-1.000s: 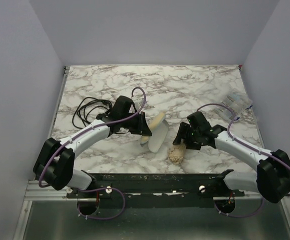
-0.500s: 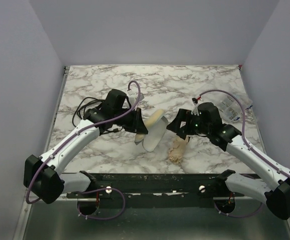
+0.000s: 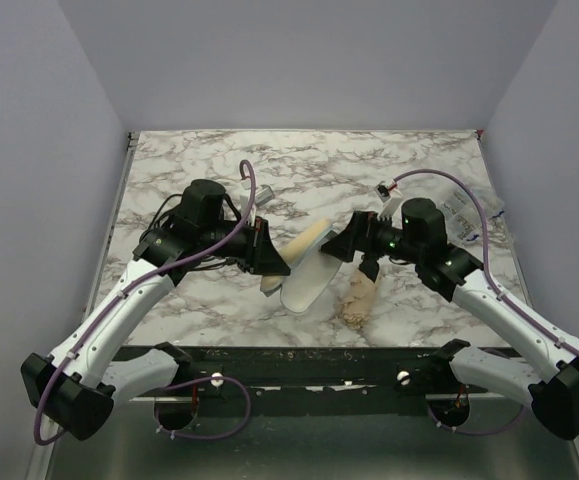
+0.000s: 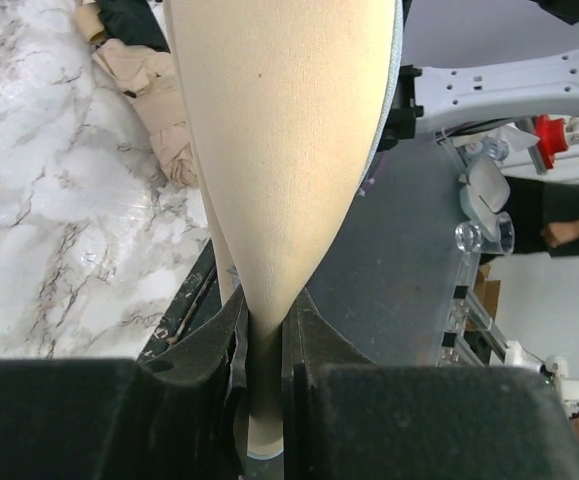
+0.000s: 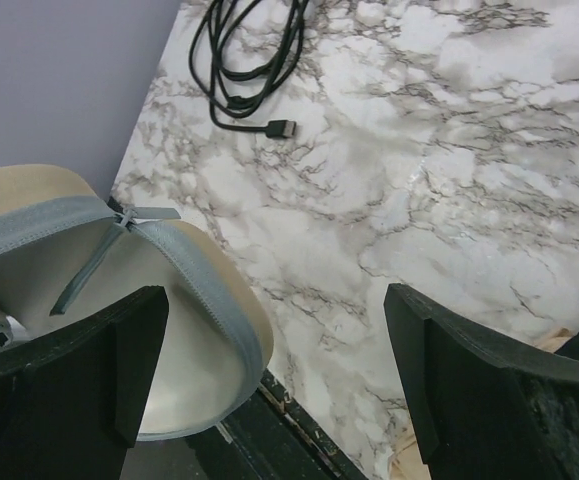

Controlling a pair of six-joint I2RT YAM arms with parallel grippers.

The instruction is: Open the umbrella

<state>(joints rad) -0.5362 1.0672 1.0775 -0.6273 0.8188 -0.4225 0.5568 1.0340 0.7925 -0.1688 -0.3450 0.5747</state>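
Two arms: both were raised over the middle of the counter (image 3: 399,170), meeting at the hard case
Left fingers (image 3: 269,262): clamped on the narrow end of the hard case (image 3: 304,278), carrying it tilted and clear of the counter; wrist view had the tan shell pinched tight between them
Right fingers (image 3: 344,245): wide apart with the case's rim between them, hovering at the case's far end; wrist view looked past the grey zip rim (image 5: 219,310) into the pale lining, so the case hung open
Umbrella (image 3: 357,300): out of the case, lying bunched and folded on the counter near the front edge, below the right arm, touched by neither arm
Why held so: my read was that the case was up for the right hand to take hold of it
Cable (image 3: 169,215): black coil at far left, well apart, not involved
Progress: early; the canopy was shut, opening not begun
Next: the right fingers were about to close on the case's rim and take it over from the left
Risk: the fabric looked floppy and the shaft couldn't be made out in the folds, so a pinch on cloth alone would lift it without extending anything
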